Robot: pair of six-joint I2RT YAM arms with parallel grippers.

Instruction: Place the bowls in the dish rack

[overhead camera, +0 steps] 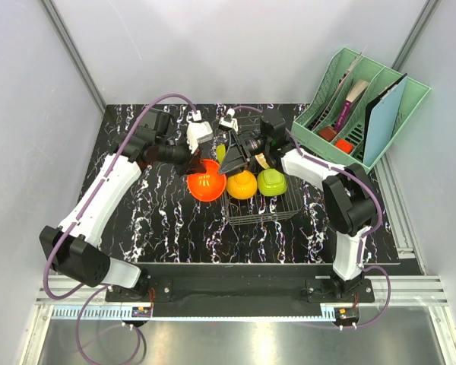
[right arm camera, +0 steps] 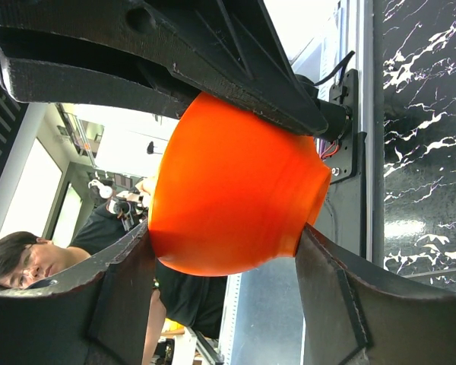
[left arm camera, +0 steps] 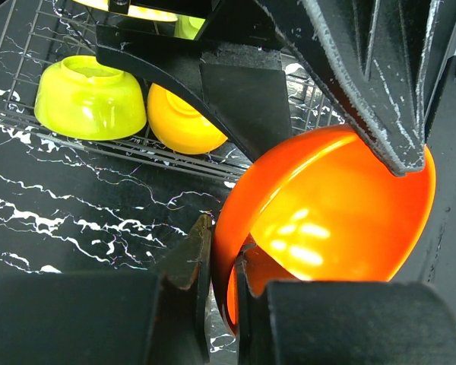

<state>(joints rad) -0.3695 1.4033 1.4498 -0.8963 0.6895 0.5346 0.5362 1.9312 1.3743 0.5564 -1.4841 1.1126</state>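
Pinches the rim of the orange bowl (left arm camera: 327, 220) in the left pincer (left arm camera: 219, 266), closed down to the thickness of the wall. Straddles the same bowl's body with the right pincer (right arm camera: 222, 236), spread wide, with a finger against each side; cannot tell from these views whether clamping or merely resting there. Holds that bowl tilted, mouth open to the overhead camera, just beside the rack's left edge and outside the wire. Reads as a handover in mid-step, left to right.

Further out, shows the rack (overhead camera: 262, 214) on the desk (overhead camera: 167, 220) with two bowls already inside, mouth down and side by side: yellow bowl (overhead camera: 242, 185) on the left, green bowl (overhead camera: 272, 182) on the right.

Counts two loaded and one in hand. Leaves the orange bowl to be carried over the wire and set down, most likely on the free grid at the rack's near side, then released by both pincers.
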